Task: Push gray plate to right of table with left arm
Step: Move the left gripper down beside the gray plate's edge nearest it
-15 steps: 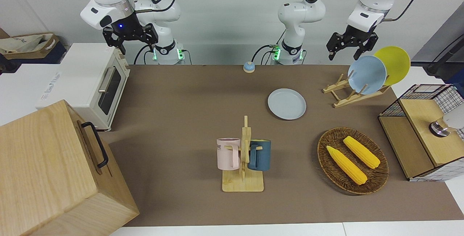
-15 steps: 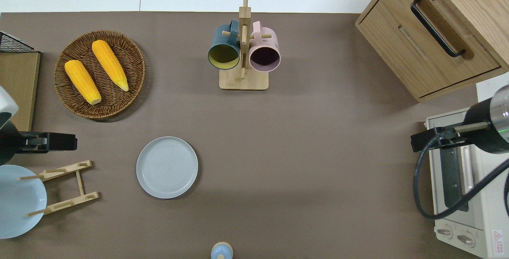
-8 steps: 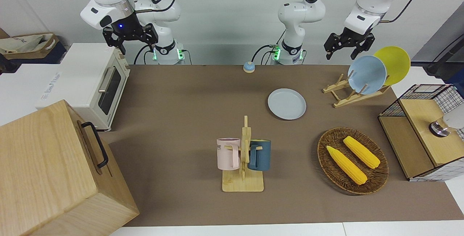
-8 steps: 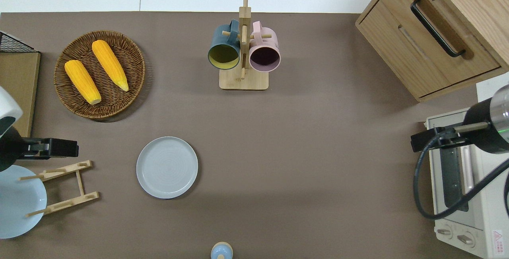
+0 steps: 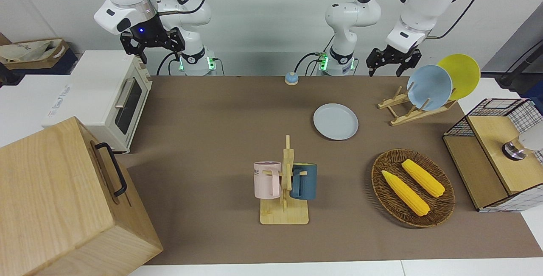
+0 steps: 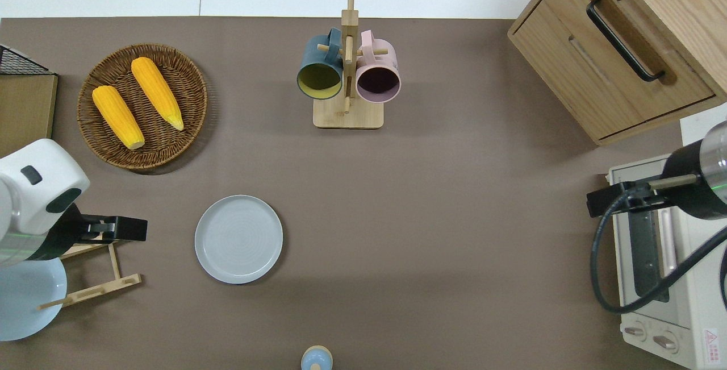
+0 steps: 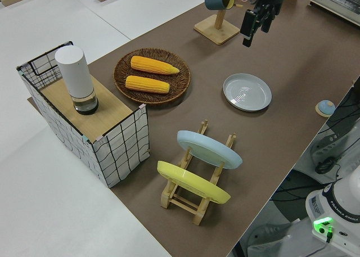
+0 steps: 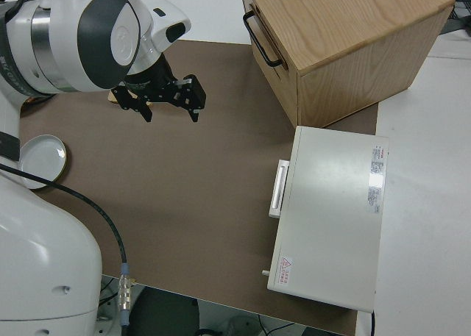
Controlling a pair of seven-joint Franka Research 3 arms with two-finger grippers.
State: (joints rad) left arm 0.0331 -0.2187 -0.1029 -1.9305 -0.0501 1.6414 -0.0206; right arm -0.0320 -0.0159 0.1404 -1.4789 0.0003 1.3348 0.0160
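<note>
The gray plate (image 5: pixel 336 121) lies flat on the brown table (image 5: pixel 212 110), toward the left arm's end; it also shows in the overhead view (image 6: pixel 238 239) and the left side view (image 7: pixel 247 92). My left gripper (image 5: pixel 385 71) is open and empty, up in the air. In the overhead view it (image 6: pixel 136 229) is over the end of the wooden plate rack (image 6: pixel 108 270) that is closest to the gray plate, a short gap from the plate's rim. My right gripper (image 5: pixel 155 53) is open and parked.
The rack holds an upright blue plate (image 5: pixel 429 87) and a yellow plate (image 5: pixel 460 76). A basket of corn (image 5: pixel 412 188), a mug rack (image 5: pixel 285 182), a bell (image 5: pixel 291 78), a toaster oven (image 5: pixel 106 98), a wooden cabinet (image 5: pixel 63 199) and a wire crate (image 5: pixel 496 153) stand around.
My left arm has swung toward the gray plate, bringing its gripper over the plate rack. The plate and the right arm have not moved.
</note>
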